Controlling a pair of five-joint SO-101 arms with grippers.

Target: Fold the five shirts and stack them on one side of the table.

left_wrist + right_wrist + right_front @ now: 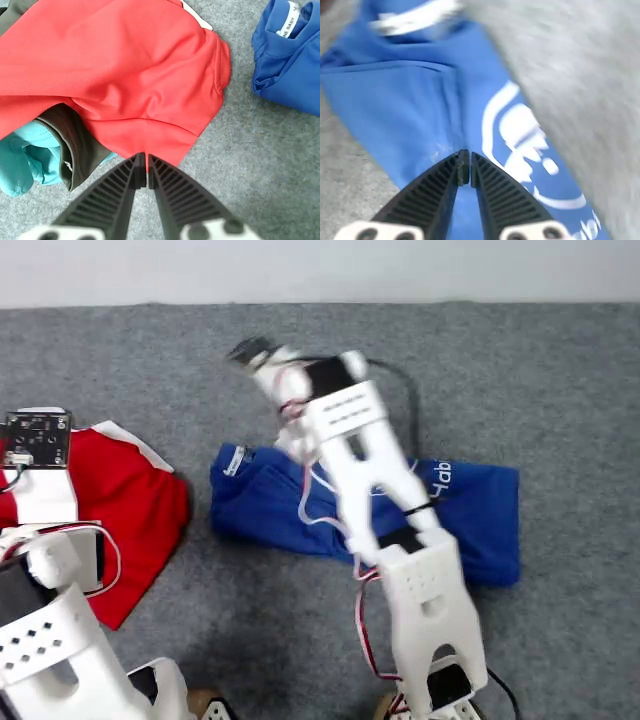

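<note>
My right pincer (464, 167) is clenched over the blue shirt (410, 110), lying mid-desk (520, 360). My left pincer (143, 172), clenched too, sits at the hem of the red shirt (125, 65), which covers a teal shirt (25, 155) and a dark shirt (75, 145).

neck label (289, 22) on blue shirt (285, 70): white tag, small dark lettering, line partly cut off at the fold | white print (520, 140) on the blue shirt's cloth: big curved logo strokes plus smaller letters, blurred in right wrist view | high view: a few white letters, "Habi"
</note>
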